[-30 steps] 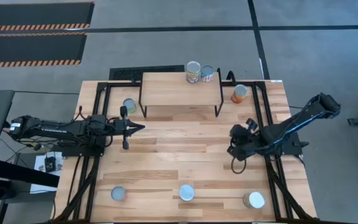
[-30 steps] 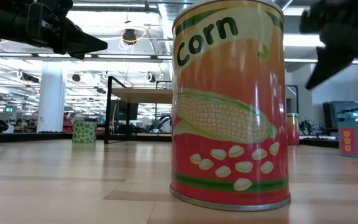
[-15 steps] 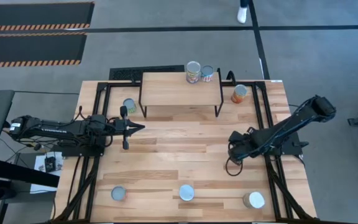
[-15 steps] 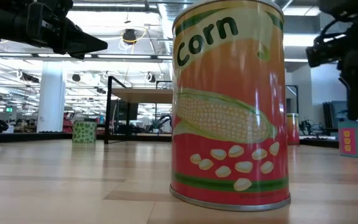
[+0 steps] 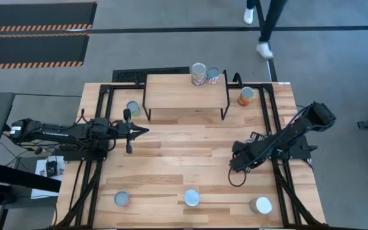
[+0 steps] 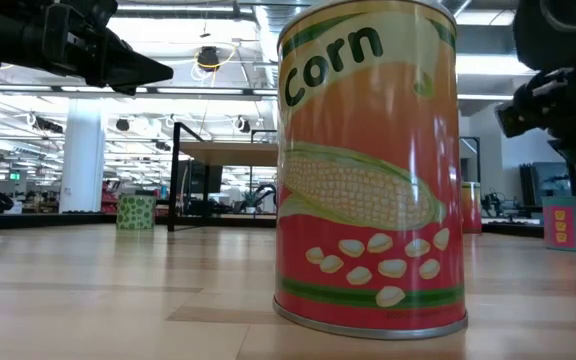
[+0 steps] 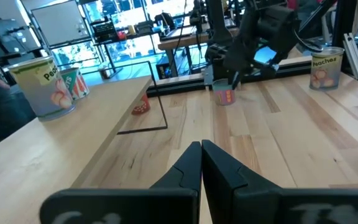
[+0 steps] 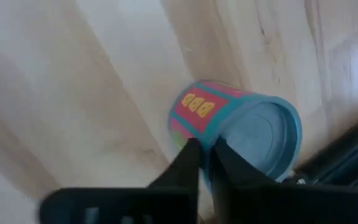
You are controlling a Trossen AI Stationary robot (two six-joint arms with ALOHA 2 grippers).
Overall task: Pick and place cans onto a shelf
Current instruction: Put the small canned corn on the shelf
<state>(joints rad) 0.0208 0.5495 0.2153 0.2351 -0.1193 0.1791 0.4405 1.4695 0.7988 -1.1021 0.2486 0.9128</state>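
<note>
Standing on the shelf [image 5: 185,91] are two cans [image 5: 199,73]; six remain off it, and the left gripper [image 5: 142,131] has its jaws pressed together, empty, while the right gripper is closing on the rim of a pink-and-teal can.

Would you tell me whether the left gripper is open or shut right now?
Shut: in the left wrist view the left gripper has its two dark fingers pressed together, holding nothing, above the table.

Corn can [image 6: 370,165]: glossy printed label, metal rim. Shelf [image 5: 185,91]: light wood top, black metal legs. Tabletop [image 5: 190,156]: smooth wood.
</note>
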